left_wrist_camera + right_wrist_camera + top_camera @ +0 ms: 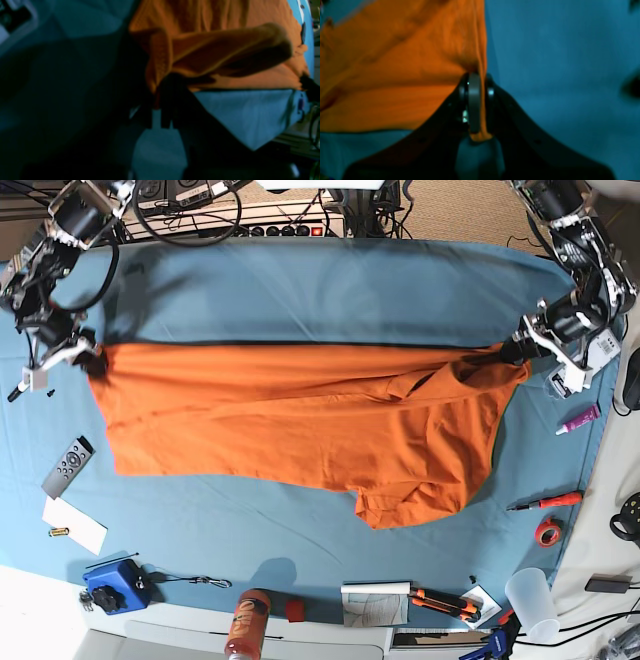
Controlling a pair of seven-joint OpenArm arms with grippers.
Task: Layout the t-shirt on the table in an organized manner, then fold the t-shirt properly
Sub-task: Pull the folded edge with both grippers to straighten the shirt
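You had the t-shirt point(300, 415) stretched across the middle of the table point(330, 290), held taut along its far edge between the two arms and hanging or draping toward the near side, where a sleeve bulged out at the lower right of the base view. Your right gripper point(88, 358), on the left of the base view, was clamped tight on one corner of the orange cloth; the right wrist view showed a strip of fabric pinched between the closed fingers point(474, 100), with the rest of the t-shirt point(395, 75) spreading away to the left over teal cloth. Your left gripper point(518, 348), on the right of the base view, was likewise closed on the opposite corner; its wrist view was dark and blurred, but orange cloth point(212, 50) gathered down into the dark jaws there. Around the shirt you had loose items lying on the teal cover: a remote control point(68, 466) and a white card point(75, 526) near the left, a blue box point(118, 584), an orange bottle point(246, 620), an orange-handled screwdriver point(545, 502), a red tape roll point(547, 532) and a clear plastic cup point(530, 600) along the near and right edges, all apart from the shirt.
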